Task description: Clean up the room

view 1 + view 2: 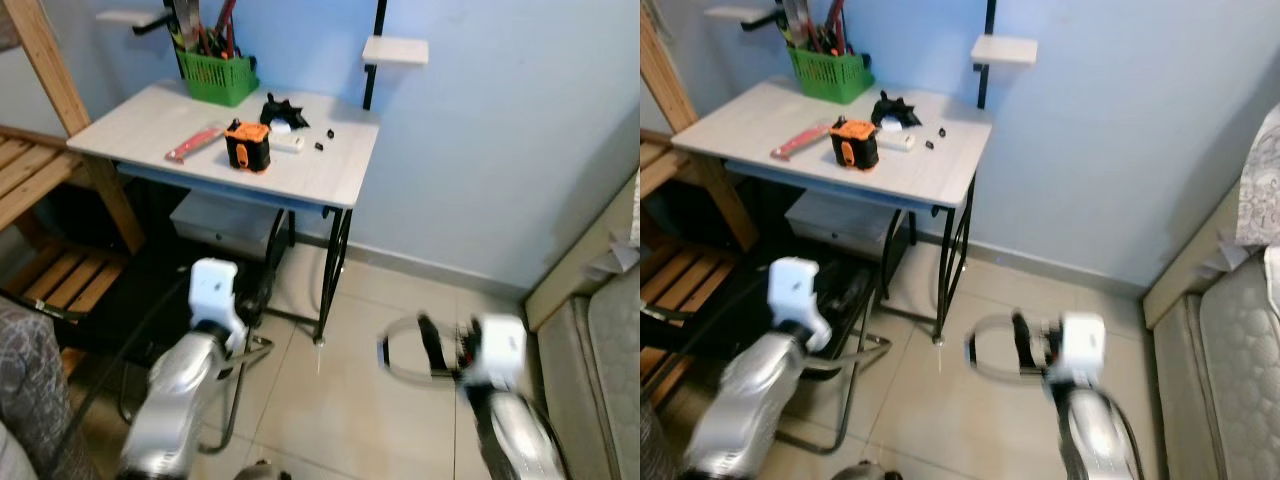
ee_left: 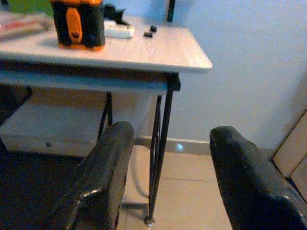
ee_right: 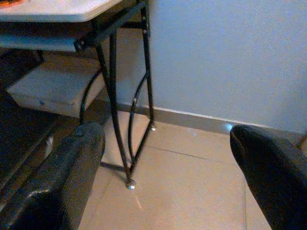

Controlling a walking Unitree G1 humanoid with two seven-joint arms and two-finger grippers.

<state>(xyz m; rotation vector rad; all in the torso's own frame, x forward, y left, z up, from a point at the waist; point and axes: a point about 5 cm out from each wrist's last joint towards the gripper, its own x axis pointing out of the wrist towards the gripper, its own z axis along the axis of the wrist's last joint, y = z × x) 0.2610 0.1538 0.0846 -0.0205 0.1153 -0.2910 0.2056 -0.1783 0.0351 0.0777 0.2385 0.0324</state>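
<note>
Meanwhile: left gripper (image 2: 168, 177) and right gripper (image 3: 168, 177) empty, fingers apart, facing table (image 1: 330, 165).

An orange-and-black tool (image 1: 247, 146) sits on the pale wood-grain table (image 1: 330, 170). Behind the tool is a green basket (image 1: 217, 77); left of it, a red strip (image 1: 194, 144).
</note>
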